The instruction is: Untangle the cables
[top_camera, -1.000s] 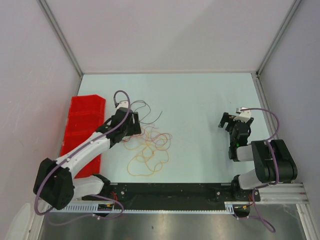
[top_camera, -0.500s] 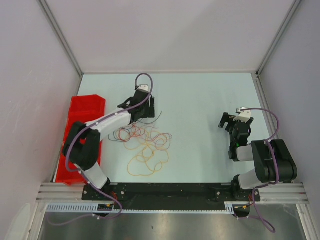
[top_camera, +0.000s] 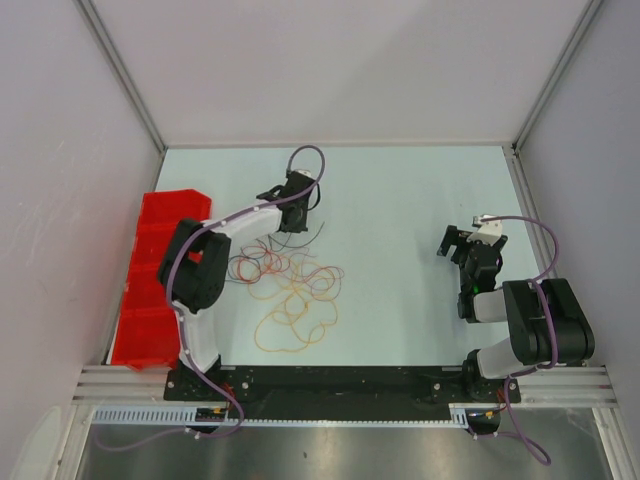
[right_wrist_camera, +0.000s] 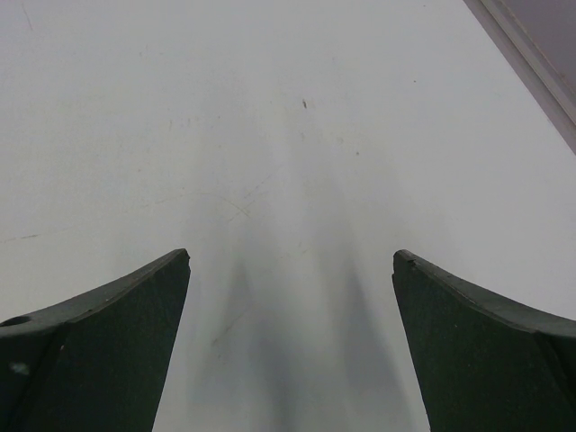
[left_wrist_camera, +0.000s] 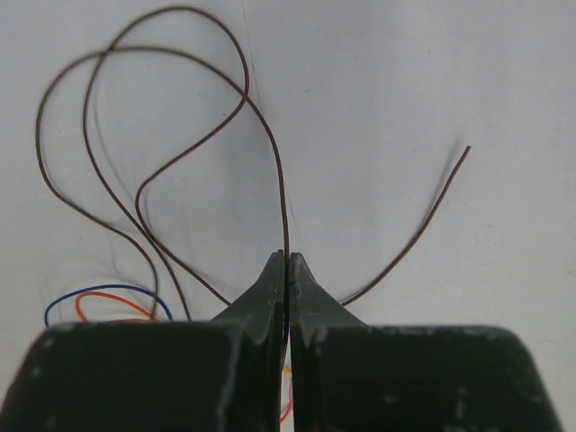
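The pale table (top_camera: 400,200) has a red bin (top_camera: 160,230) at its left edge. The cables (top_camera: 298,298) lie in a curly heap left of the middle. The left gripper (left_wrist_camera: 286,261), at the heap's far side, is pinched on one dark brown cable (left_wrist_camera: 281,189). The right gripper (right_wrist_camera: 290,256) stands wide apart, well away.

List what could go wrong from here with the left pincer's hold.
1. The left pincer pinches the thin dark cable only at its very tips; a pull may slip it free.
2. It loops back toward the orange and red tangle; the right pincer stands open and far off, so nothing pins that tangle and it may drag along.
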{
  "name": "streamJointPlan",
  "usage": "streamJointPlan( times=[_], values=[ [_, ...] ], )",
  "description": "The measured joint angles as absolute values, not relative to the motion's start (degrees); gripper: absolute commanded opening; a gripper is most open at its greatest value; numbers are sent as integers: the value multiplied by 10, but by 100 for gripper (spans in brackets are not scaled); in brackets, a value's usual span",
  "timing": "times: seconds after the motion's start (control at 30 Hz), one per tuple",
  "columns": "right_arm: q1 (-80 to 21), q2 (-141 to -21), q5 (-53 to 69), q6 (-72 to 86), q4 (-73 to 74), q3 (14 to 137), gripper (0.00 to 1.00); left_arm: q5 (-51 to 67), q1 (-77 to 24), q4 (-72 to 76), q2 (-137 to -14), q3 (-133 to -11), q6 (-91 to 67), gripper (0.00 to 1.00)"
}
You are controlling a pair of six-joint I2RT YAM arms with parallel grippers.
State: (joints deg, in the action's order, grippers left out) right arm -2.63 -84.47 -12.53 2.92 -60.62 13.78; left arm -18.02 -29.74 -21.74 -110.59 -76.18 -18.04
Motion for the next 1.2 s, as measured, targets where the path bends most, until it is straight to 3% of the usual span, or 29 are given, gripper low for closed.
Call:
streamJointPlan(
  times=[0.2, 0.53, 0.73, 0.83, 1.0, 1.1, 1.2],
  values=[
    [-25, -845, -123, 29, -604, 138, 99, -181, -298, -289, -1073, -835, -164, 0],
    [-27, -844, -128, 29, -601, 140, 100, -105, -298, -353, -797, -969, -129, 0],
    [-97, -691, -190, 48, -404, 205, 100, -23, -299, -348, -663, -976, -130, 0],
    [-80, -571, -123, 127, -297, 275, 100, 28, -299, -344, -634, -976, -130, 0],
    [-48, -435, 36, 248, -160, 392, 90, 86, -299, -345, -614, -976, -133, 0],
    [-103, -412, 101, 288, -107, 446, 88, 93, -299, -349, -613, -976, -143, 0],
    [-234, -404, 120, 297, -65, 475, 86, 89, -299, -351, -608, -972, -167, 0]
  ],
)
